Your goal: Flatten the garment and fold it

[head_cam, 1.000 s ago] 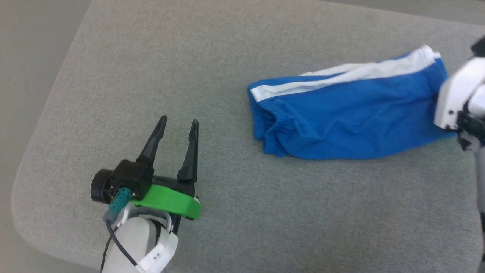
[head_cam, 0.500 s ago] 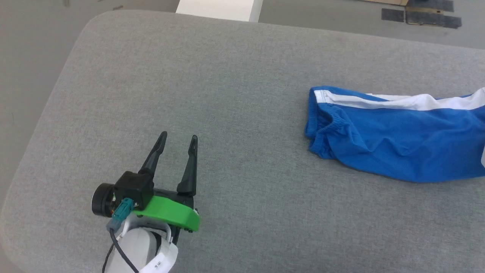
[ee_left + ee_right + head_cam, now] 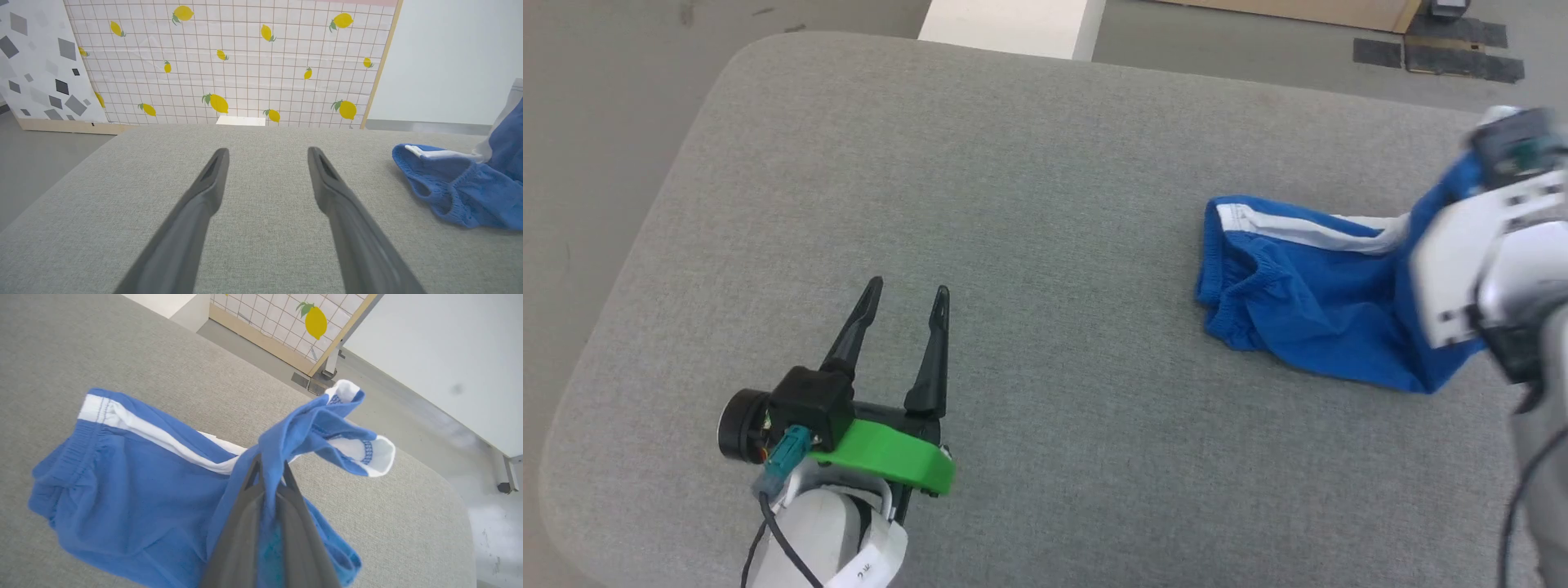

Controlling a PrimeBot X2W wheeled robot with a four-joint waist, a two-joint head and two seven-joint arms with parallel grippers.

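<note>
We have lifted one end of the garment [image 3: 1307, 327] off the grey pad [image 3: 1013, 204], right gripper [image 3: 267, 473] pinching that fabric (waistband [image 3: 1227, 282] down, three o'clock), left gripper [image 3: 907, 286] spread, seven o'clock.

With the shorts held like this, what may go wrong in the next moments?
1. The right gripper is shut on only a small bunch at one end of the garment; the thin fabric may slip out.
2. The waistband end lies crumpled on the grey pad, and the open left gripper is far from it, so a one-sided pull may drag it rather than flatten it.
</note>
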